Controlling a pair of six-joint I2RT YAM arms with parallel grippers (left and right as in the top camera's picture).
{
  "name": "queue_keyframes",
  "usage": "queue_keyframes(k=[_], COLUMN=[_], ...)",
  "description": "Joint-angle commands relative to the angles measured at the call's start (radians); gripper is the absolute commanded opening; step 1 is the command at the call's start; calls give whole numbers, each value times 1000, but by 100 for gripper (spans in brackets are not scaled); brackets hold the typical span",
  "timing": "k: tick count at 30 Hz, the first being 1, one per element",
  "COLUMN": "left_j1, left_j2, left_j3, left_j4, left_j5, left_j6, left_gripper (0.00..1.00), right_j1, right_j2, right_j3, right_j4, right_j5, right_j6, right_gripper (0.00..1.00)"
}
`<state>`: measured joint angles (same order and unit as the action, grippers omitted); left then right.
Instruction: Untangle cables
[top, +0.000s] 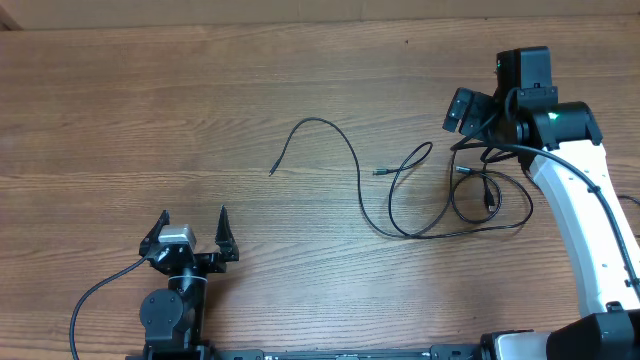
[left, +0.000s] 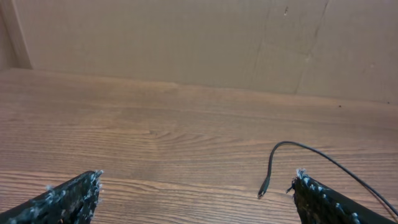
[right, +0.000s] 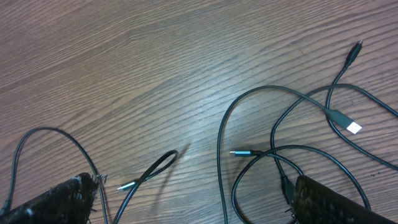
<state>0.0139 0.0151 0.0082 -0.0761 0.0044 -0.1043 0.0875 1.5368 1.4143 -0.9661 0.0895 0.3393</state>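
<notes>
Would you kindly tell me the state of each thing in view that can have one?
cables: lying loose on the table, crossing each other in loops at the right, held by nothing
left pincer: open, empty, apart from the cables
right pincer: open, empty, over the crossed loops

From overhead we lose the cables (top: 410, 236) where they pass beneath the right arm (top: 585, 210), and their plugs (top: 378, 172) are too small to identify. In the right wrist view, loops leave the bottom edge.
</notes>
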Motion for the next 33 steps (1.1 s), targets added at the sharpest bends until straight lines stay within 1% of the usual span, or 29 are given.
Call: queue_keyframes(k=[1, 28, 33], left_j1=[3, 3, 3], left_j2=[-11, -11, -11], left_j3=[-3, -3, -3], left_j4=[-2, -2, -2], left_j5=[11, 11, 11], left_j6=[12, 12, 12], left_gripper=[100, 100, 99], right_j1=[-1, -1, -1], right_j2=[6, 7, -40], right_j3=[-2, -2, -2], right_j4=[3, 3, 2], right_j5=[6, 6, 6], right_j6=[0, 0, 0], right_gripper=[100, 100, 100])
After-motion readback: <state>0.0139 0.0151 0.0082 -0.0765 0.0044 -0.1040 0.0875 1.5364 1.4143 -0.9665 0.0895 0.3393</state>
